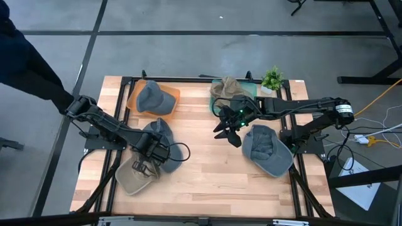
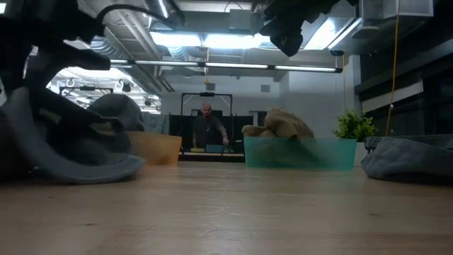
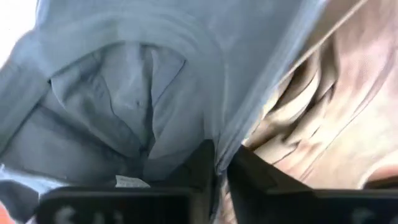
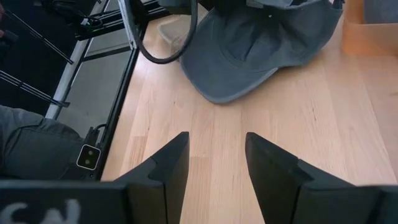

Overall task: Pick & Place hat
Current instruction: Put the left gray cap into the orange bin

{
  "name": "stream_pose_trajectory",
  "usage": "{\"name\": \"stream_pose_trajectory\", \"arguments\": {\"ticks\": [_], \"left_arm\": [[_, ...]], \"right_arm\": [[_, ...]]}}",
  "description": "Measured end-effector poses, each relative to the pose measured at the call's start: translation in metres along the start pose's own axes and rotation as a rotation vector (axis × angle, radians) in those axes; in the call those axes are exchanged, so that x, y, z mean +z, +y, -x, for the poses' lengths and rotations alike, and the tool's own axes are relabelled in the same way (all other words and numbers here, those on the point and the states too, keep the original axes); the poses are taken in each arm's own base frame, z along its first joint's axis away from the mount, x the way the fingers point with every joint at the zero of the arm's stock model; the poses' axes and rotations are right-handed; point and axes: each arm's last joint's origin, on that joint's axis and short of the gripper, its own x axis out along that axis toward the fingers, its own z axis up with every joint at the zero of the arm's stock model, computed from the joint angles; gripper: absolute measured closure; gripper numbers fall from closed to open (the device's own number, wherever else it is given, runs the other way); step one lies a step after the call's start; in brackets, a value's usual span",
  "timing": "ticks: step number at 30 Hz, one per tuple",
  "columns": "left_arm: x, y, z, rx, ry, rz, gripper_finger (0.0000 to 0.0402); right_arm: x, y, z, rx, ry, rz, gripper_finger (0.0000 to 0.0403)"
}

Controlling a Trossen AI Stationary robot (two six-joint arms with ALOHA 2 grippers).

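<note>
High view: the left gripper point(image 1: 152, 146) is clenched on the gray hat point(image 1: 160, 133), which lies partly over a tan hat point(image 1: 135, 176) on the counter point(image 1: 201, 176). The right gripper point(image 1: 227, 130) hovers mid-counter, released.
Left wrist view: fingers point(image 3: 202, 165) pinch gray fabric.
Right wrist view: fingers point(image 4: 169, 163) spread above bare wood.

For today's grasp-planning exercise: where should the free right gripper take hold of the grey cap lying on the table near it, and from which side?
Probably the crown. The grey cap lies flat, crown slumped, brim edge facing away from the table's middle. The open right gripper hovers on its other side, so a low approach from the centre, pinching the crown edge, looks best. The left gripper is shut on another grey cap.
</note>
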Motion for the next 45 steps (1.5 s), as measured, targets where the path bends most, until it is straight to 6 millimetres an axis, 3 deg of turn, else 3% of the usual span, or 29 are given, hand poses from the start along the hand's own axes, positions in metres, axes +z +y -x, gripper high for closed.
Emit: {"name": "stream_pose_trajectory", "arguments": {"ticks": [2,9,15,21,27,31,36,42,45], "left_arm": [[0.004,0.003,0.005,-0.028,-0.031,0.064,0.0387],[0.007,0.026,0.037,-0.100,-0.232,0.313,0.0393],[-0.010,0.061,0.071,-0.334,-0.467,0.577,0.0393],[-0.023,0.095,0.084,-0.458,-0.591,0.761,0.0393],[-0.017,0.118,0.089,-0.449,-0.744,0.799,0.0390],[-0.014,0.120,0.091,-0.493,-0.780,0.772,0.0390],[-0.011,0.117,0.091,-0.497,-0.778,0.748,0.0389],[-0.008,0.119,0.095,-0.484,-0.842,0.715,0.0389],[-0.007,0.119,0.095,-0.482,-0.848,0.712,0.0389]], "right_arm": [[0.000,0.000,0.000,0.000,0.000,0.000,0.0247],[0.000,0.000,0.000,0.001,0.000,0.012,0.0247],[0.006,0.002,0.004,0.009,-0.063,0.081,0.0247],[0.024,0.007,0.008,0.037,-0.248,0.137,0.0247],[0.030,0.005,0.007,-0.026,-0.313,0.128,0.0247],[0.029,0.003,0.007,-0.098,-0.314,0.131,0.0241],[0.027,-0.001,-0.001,-0.125,-0.296,0.099,0.0197],[0.020,-0.009,-0.024,-0.074,-0.224,0.040,0.0130],[0.018,-0.013,-0.034,-0.077,-0.203,0.035,0.0115]]}}
